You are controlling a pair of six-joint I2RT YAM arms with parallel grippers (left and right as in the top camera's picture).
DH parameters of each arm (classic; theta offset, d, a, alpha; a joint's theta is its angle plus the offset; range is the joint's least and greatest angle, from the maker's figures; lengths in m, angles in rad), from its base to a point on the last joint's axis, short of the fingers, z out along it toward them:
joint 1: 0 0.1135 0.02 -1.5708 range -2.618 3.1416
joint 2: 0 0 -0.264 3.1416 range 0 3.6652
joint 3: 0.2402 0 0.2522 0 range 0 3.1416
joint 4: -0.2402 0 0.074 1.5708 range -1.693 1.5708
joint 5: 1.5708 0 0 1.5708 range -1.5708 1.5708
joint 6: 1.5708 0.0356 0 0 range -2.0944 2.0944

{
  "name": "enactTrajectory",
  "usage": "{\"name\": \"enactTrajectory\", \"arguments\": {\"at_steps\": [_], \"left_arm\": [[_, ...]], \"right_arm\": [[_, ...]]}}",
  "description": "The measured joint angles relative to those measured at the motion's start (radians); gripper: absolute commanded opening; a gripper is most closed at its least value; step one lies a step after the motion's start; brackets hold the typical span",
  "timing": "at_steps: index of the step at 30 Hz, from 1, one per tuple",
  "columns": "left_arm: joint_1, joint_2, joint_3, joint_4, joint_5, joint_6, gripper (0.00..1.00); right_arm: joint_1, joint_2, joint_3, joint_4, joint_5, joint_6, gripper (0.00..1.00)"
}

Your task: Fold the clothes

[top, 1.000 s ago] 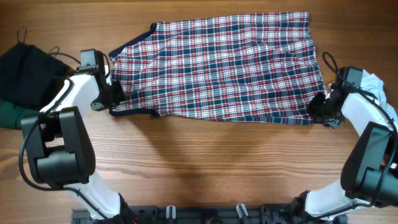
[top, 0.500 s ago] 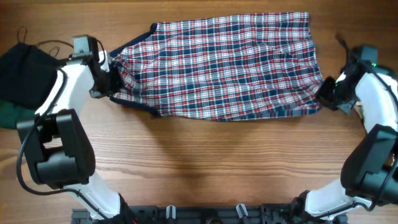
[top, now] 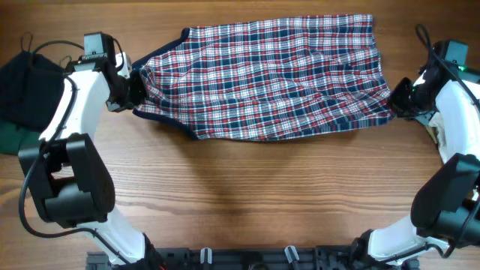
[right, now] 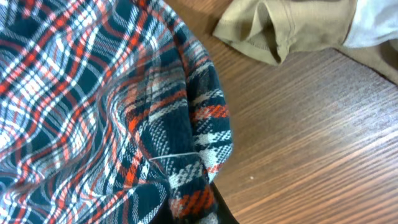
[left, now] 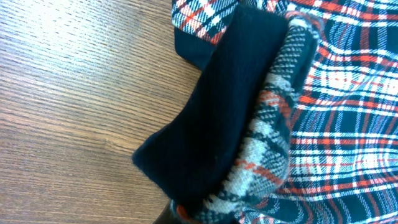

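Observation:
The clothes in hand are one red, navy and white plaid garment (top: pixel 270 75) spread across the back half of the table. My left gripper (top: pixel 135 90) is shut on its near-left corner. In the left wrist view the navy trim (left: pixel 217 124) is folded over the plaid and runs down into the jaws at the bottom edge (left: pixel 186 214). At the near-right corner my right gripper (top: pixel 397 99) is shut too. The right wrist view shows a bunched plaid corner (right: pixel 196 168) pinched at the jaws (right: pixel 199 214). The fingers themselves are mostly hidden by cloth.
A black cloth (top: pixel 26 86) and a dark green one (top: pixel 11 139) lie at the far left edge. A beige garment (right: pixel 292 25) with a pale piece (right: pixel 376 25) beside it lies on the wood past the right corner. Bare wood (top: pixel 247 195) fills the front half.
The right gripper has shut on the near-right corner. Both grippers have moved toward the back of the table, pulling the garment's front hem with them.

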Motion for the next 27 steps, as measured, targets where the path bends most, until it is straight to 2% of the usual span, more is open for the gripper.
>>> {"name": "enactTrajectory", "arguments": {"at_steps": [4,12,20,27], "left_arm": [[0.001,0.000,0.004,-0.001,0.019,-0.019,0.04],[0.077,0.000,0.052,0.004,0.160,-0.079,0.04],[0.087,0.000,0.052,0.099,0.187,-0.137,0.04],[0.087,0.000,0.052,0.114,0.188,-0.154,0.04]], "right_arm": [[0.009,0.000,0.000,0.045,-0.003,0.023,0.04],[0.069,0.000,0.001,0.189,-0.015,0.102,0.04],[0.088,0.000,0.002,0.323,-0.023,0.154,0.04],[0.088,0.020,0.002,0.422,-0.029,0.191,0.05]]}}
